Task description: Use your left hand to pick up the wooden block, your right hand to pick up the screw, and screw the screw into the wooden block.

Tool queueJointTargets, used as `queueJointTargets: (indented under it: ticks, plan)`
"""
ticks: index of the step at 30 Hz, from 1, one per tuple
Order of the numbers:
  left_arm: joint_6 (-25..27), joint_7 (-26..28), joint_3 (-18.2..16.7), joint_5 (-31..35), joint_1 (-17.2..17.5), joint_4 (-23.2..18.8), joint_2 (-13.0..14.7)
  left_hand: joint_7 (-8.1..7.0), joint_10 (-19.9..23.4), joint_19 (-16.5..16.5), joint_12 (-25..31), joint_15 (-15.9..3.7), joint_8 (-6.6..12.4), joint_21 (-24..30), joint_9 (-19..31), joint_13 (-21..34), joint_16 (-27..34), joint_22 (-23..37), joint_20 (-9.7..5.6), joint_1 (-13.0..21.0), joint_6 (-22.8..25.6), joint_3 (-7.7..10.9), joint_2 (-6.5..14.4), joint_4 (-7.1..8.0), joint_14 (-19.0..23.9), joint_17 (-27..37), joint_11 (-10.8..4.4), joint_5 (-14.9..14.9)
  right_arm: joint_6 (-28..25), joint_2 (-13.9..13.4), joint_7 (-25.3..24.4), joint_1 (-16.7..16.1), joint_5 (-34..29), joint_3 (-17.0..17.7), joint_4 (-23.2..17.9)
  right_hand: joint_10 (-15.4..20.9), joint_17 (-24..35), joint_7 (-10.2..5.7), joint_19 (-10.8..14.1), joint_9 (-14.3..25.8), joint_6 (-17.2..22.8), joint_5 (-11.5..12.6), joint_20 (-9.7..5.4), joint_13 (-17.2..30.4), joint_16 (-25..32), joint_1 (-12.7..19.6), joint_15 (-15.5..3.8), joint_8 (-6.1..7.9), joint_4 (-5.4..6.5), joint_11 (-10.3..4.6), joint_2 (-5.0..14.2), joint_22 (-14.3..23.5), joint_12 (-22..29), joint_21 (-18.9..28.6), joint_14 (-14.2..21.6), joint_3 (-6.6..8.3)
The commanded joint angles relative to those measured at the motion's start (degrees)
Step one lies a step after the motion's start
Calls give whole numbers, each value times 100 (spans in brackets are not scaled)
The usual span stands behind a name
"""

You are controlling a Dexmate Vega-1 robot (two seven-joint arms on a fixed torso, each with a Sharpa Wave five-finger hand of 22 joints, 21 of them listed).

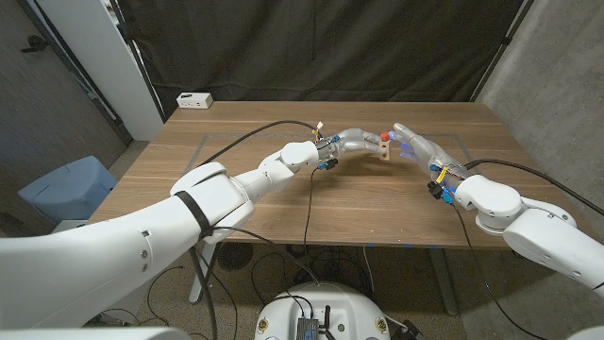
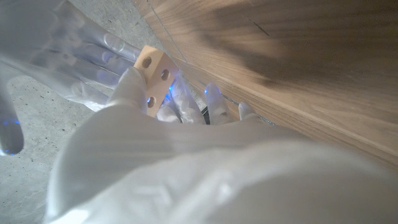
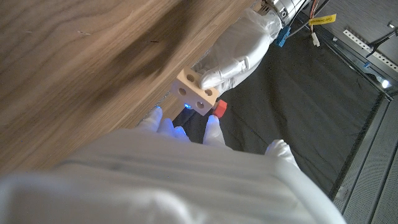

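- Wooden block point(image 1: 386, 148) is held up above the middle of the far half of the wooden table point(image 1: 283, 189), gripped by the left hand point(image 1: 357, 143) and turned so that its drilled face looks toward the right hand point(image 1: 415, 146); I judge this lets the screw go straight in.
- The left hand's fingers point(image 3: 231, 57) close round one end of the block, leaving the holes free.
- A small red piece, probably the screw's head point(image 3: 219, 108), sits just beside the block's near corner in the right wrist view; its shaft is hidden, so I cannot tell whether it has entered a hole.
- The right hand reaches in from the right, its fingertips point(image 3: 212, 127) near the block; whether they pinch the screw cannot be told.
- The left wrist view shows the block's face point(image 2: 156, 73) with its round holes and the right hand's fingers point(image 2: 93, 59) blurred behind it.
- The head view gives the layout: both arms meeting over the table, with a white box point(image 1: 194, 99) at the far left corner.
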Motion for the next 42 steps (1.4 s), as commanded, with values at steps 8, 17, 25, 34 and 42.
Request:
queueJointTargets:
  ticks: [8,17,25,34,42]
  plan:
    - [257,65,58,-53,-69,31,-18,-10,-11,-23,0,28,29,22,22,-1,-4,12,46,-47,-8,21,11,9,-25,18,11,38,-248,12,-60,-98,26,5,-217,-348,2,-55,-47,20,39,33,18,12,24,-26,1,40,31,-23,20,16,41,-4,-695,36]
    - [282,75,75,-65,-81,32,-19,-12,-14,-26,0,35,31,22,22,-1,-4,12,49,-46,-8,21,9,7,-26,17,2,38,-307,2,-99,-140,16,-3,-320,-348,1,-59,-48,20,42,37,18,12,25,-23,2,39,32,-33,21,16,41,-3,-695,36]
    - [257,79,89,-57,-94,31,-8,-1,-13,-19,0,25,37,25,22,0,-2,12,42,-50,3,21,12,10,-24,18,1,38,-343,-4,-192,-218,16,134,-344,-345,0,-56,-51,20,45,39,20,12,27,-22,4,39,34,-34,21,16,41,-3,-690,36]
    - [141,50,80,-51,-89,20,15,-7,-13,-19,1,27,38,25,22,0,-3,12,44,-45,4,23,7,4,-24,16,9,38,-285,0,-172,-240,-31,241,-250,-346,-1,-51,-46,20,21,42,18,12,28,-20,-1,29,35,-32,21,16,41,0,-688,35]
    - [6,9,64,-34,-64,6,40,-6,-10,-23,2,30,37,23,22,0,-4,12,43,-45,2,22,4,3,-25,16,5,38,-302,-30,-142,-248,-90,314,-197,-343,-1,-50,-42,20,-4,43,20,12,27,-19,3,20,35,-30,18,16,41,2,-690,34]
